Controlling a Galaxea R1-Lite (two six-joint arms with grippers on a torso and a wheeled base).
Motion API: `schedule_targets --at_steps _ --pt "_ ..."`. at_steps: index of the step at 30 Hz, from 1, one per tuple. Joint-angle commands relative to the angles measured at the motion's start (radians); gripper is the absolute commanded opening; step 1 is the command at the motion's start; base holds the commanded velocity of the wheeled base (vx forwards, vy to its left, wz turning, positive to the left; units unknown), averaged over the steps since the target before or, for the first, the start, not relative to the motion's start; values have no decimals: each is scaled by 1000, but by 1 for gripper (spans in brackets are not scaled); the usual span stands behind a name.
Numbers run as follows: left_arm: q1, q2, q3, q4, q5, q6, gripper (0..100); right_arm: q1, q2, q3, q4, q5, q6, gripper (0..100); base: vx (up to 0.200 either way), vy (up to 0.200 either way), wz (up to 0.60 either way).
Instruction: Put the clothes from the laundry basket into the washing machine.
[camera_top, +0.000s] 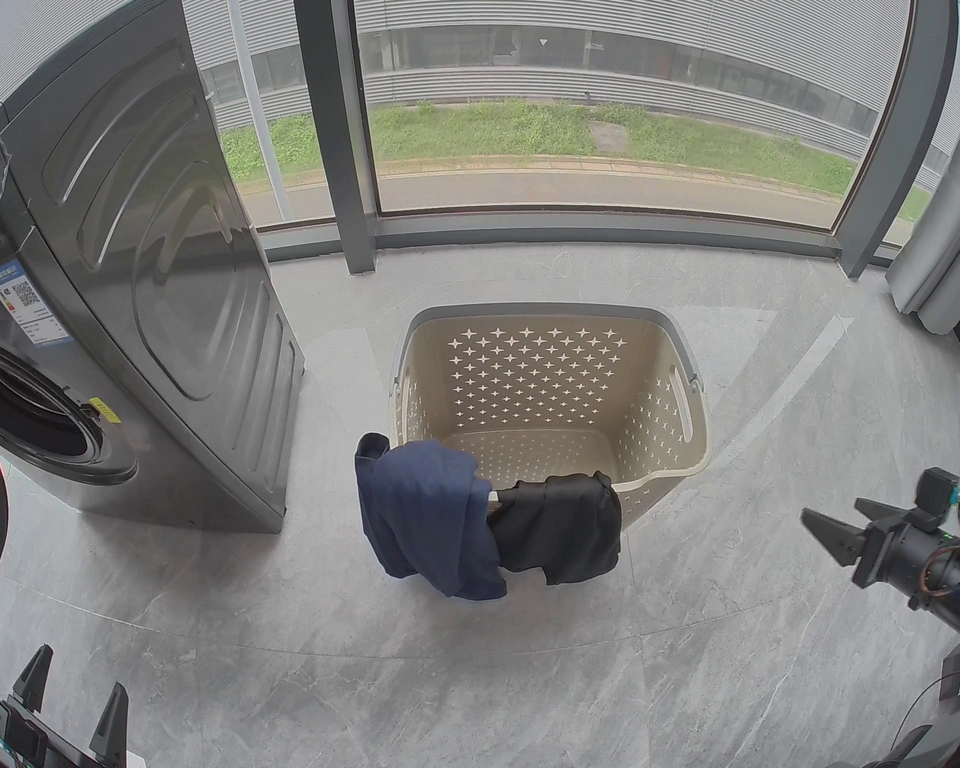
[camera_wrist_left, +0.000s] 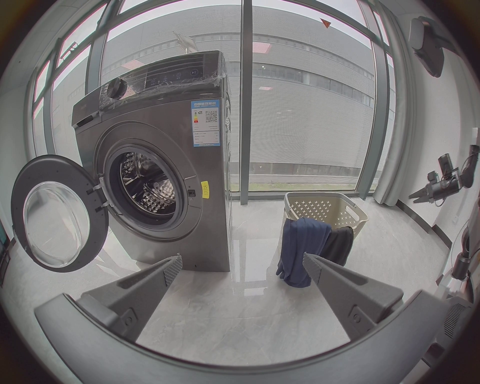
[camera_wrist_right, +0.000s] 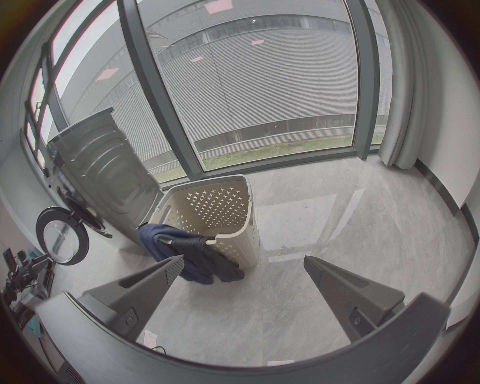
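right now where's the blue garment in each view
Head view: blue garment draped over the laundry basket's near rim, beside the black garment.
Left wrist view: blue garment hangs off the basket, on the washing machine's side.
Right wrist view: blue garment on the rim, partly behind the black garment.
Shared landmark: laundry basket.

The left tool, fingers spread and empty, sits low at the floor's near left corner; the right tool, equally spread, at its right edge.
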Motion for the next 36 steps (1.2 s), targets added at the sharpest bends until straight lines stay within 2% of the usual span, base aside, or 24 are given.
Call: schedule_targets --at_steps 1,9,15,20,24,28,31,36 --pt "0 -10 18 0 -1 0 100 135 309 44 -147 -67 49 100 0 0 0" --pt "0 -10 18 0 -1 -1 100 206 355 40 -152 -89 49 100 0 0 0" --pt "0 -10 18 0 -1 0 100 236 424 -5 -168 -90 66 100 0 -200 0" --pt "0 -10 18 0 -1 2 100 288 476 -19 -201 -95 83 100 0 0 0" --pt "0 -10 18 0 -1 2 100 324 505 -31 -222 -135 98 100 0 0 0" --pt "0 -10 18 0 -3 4 100 371 552 -52 -225 -138 126 100 0 0 0" --pt "0 -10 18 0 -3 4 100 397 582 -68 -225 -139 127 100 67 0 0" --pt "0 -10 18 0 -3 2 100 407 635 -105 -227 -139 130 100 80 0 0"
